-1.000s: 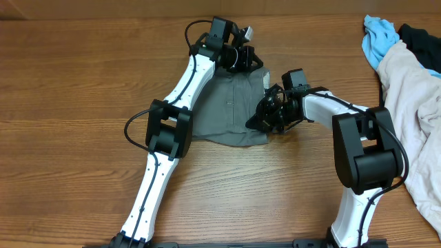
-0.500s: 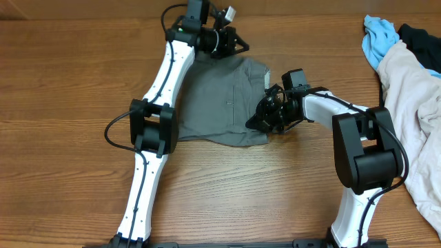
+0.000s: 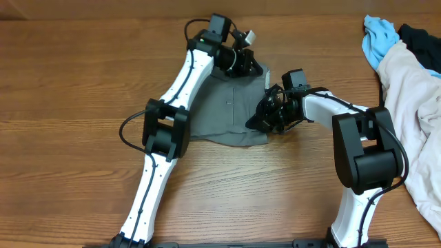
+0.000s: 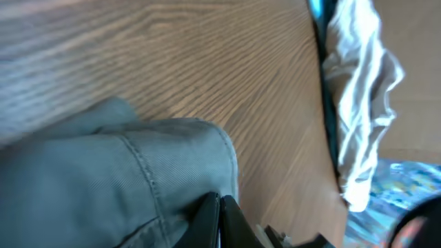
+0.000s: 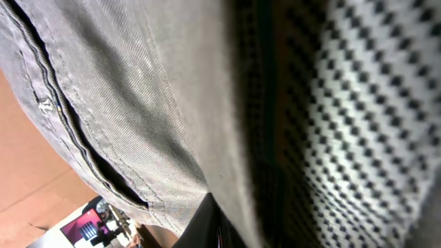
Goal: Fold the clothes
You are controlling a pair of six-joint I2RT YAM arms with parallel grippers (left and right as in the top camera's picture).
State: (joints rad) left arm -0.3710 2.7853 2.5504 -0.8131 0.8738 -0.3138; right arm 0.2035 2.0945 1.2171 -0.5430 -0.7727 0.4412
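Observation:
The gray shorts [image 3: 227, 114] lie mostly flat on the wooden table between the two arms. My left gripper [image 3: 253, 67] is at their far right corner. In the left wrist view the left gripper [image 4: 219, 207] is shut, and the gray cloth [image 4: 103, 179] bunches up to its tips. My right gripper [image 3: 262, 118] is shut on the shorts' right edge. In the right wrist view the gray fabric [image 5: 138, 103] and its speckled lining [image 5: 358, 103] fill the picture. Only the tips of the right gripper [image 5: 217, 224] show there.
A whitish-pink garment [image 3: 413, 117] is heaped at the table's right edge, with a light-blue cloth [image 3: 379, 38] and a dark item [image 3: 420, 38] behind it. The pale garment [image 4: 358, 83] also shows in the left wrist view. Bare wood lies left of the shorts.
My left arm swung left and toward the far side half a second ago. It has now come back right to the shorts' far right corner. The right arm has not moved.

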